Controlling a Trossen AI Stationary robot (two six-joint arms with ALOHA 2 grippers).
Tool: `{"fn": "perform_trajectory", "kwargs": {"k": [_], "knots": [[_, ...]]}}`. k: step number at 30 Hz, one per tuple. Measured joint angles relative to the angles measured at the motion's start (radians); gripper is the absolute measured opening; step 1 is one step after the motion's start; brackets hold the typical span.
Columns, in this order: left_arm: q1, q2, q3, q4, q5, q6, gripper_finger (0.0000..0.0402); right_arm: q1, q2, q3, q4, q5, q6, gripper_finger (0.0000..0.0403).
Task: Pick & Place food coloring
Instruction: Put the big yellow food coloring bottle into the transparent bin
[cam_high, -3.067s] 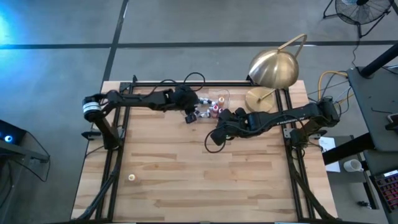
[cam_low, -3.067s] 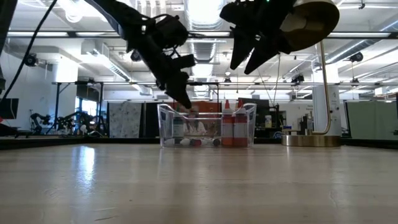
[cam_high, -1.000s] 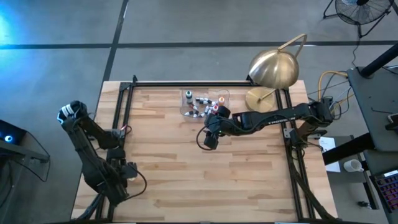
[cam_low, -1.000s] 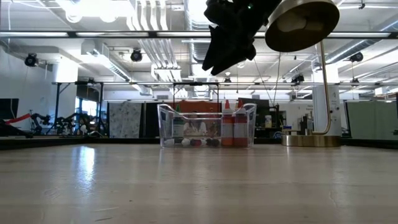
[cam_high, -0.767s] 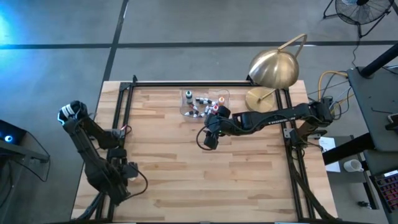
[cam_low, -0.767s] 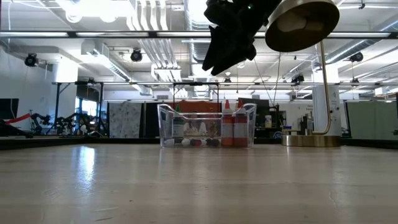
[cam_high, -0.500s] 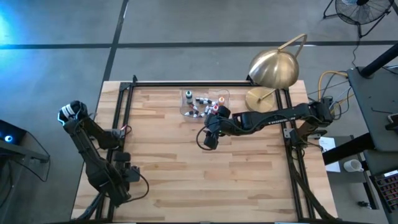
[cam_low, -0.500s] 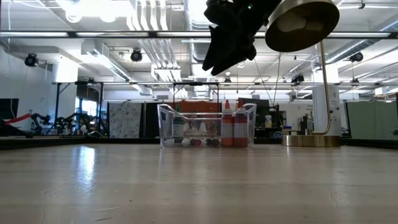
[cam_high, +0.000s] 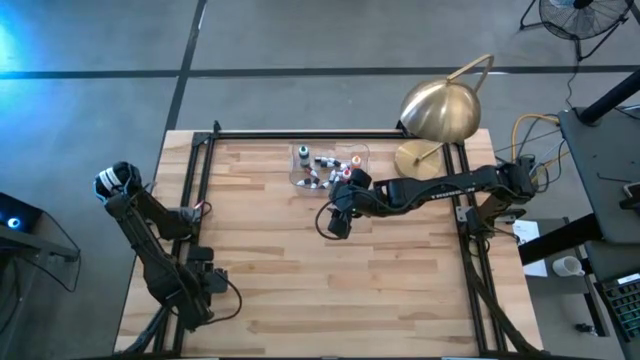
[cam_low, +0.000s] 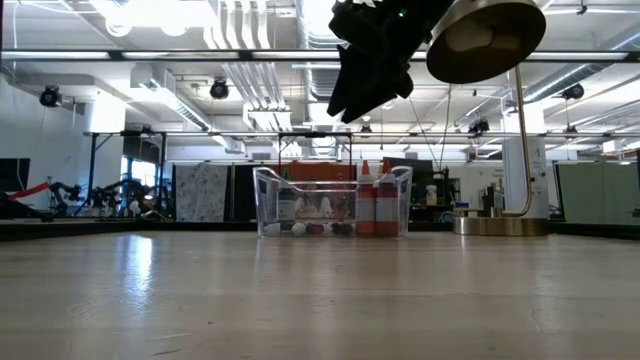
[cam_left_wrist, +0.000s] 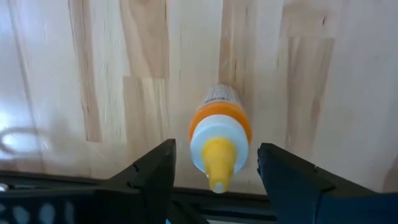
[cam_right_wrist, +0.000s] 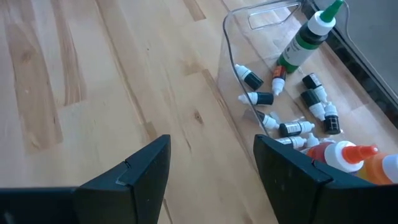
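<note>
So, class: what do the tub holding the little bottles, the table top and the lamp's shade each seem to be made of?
Tub: clear, glossy plastic, probably; the bottles show through its walls.
Table top: pale wood, smooth finish; plank joints and grain are visible.
Lamp shade: brass-coloured metal by its look, polished; it catches a highlight.

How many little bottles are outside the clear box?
1. An orange bottle with a yellow tip stands on the table between the left gripper's open jaws. The other bottles sit in the clear tub; more may be hidden.
</note>
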Motion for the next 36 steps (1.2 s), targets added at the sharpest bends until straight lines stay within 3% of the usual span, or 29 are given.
{"fn": "perform_trajectory", "kwargs": {"k": [10, 21, 25, 30, 33, 36], "knots": [[0.024, 0.0, -0.002, 0.011, -0.02, 0.0, 0.0117, -0.003, 0.0, 0.0, 0.0, 0.0, 0.0, 0.0224], [0.068, -0.005, -0.02, 0.044, -0.039, 0.008, 0.0098, -0.003, -0.001, 0.0, -0.003, 0.0, -0.001, 0.0224], [0.123, -0.031, -0.026, -0.01, -0.097, 0.008, 0.0093, -0.002, -0.032, 0.0, 0.0, 0.025, -0.008, 0.0224], [0.312, -0.132, -0.03, -0.123, -0.202, 0.072, 0.0093, -0.013, -0.107, 0.0, -0.054, 0.097, -0.003, 0.0224], [0.53, -0.193, 0.008, -0.103, -0.257, 0.231, 0.0093, -0.023, -0.152, 0.0, -0.119, 0.121, 0.005, 0.0224], [0.795, -0.206, 0.097, -0.037, -0.309, 0.483, 0.0093, -0.023, -0.188, 0.0, -0.181, 0.169, 0.04, 0.0224]]}}
